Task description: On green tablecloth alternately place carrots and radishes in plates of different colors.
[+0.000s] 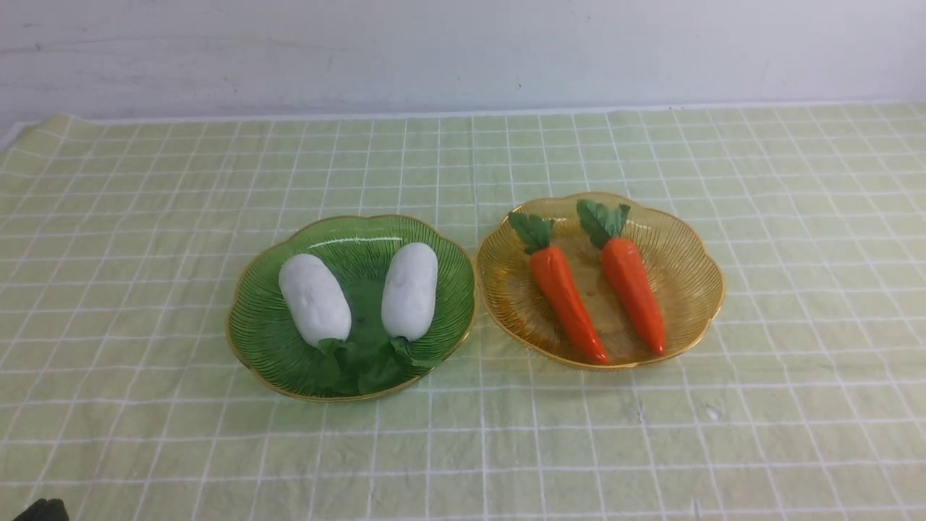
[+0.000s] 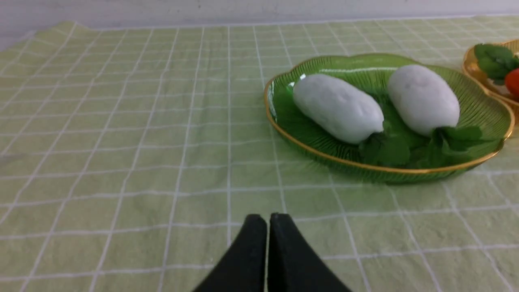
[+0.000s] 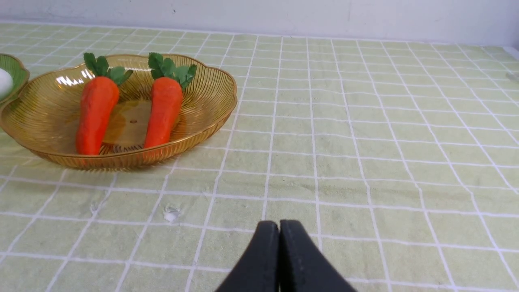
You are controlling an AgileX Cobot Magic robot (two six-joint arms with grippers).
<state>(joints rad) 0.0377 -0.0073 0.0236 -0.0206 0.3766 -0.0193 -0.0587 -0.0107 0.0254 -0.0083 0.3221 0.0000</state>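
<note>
On the green tablecloth (image 1: pixel 145 217) the green plate (image 1: pixel 253 329) holds two white radishes (image 1: pixel 314 298) (image 1: pixel 409 291), leaf tufts toward me. The amber plate (image 1: pixel 694 253) to its right holds two orange carrots (image 1: pixel 566 298) (image 1: pixel 634 289), leafy tops away from me. My left gripper (image 2: pixel 268 221) is shut and empty, low over the cloth, short of the green plate (image 2: pixel 284 121) and radishes (image 2: pixel 337 107) (image 2: pixel 423 98). My right gripper (image 3: pixel 279 227) is shut and empty over bare cloth, to the right of the amber plate (image 3: pixel 40 117) and carrots (image 3: pixel 94 113) (image 3: pixel 163 110).
A pale wall (image 1: pixel 463 51) runs behind the table's far edge. A small dark part of my left arm (image 1: pixel 43 510) shows at the front view's lower left corner. Small white specks lie on the cloth (image 3: pixel 171 213) in front of the amber plate.
</note>
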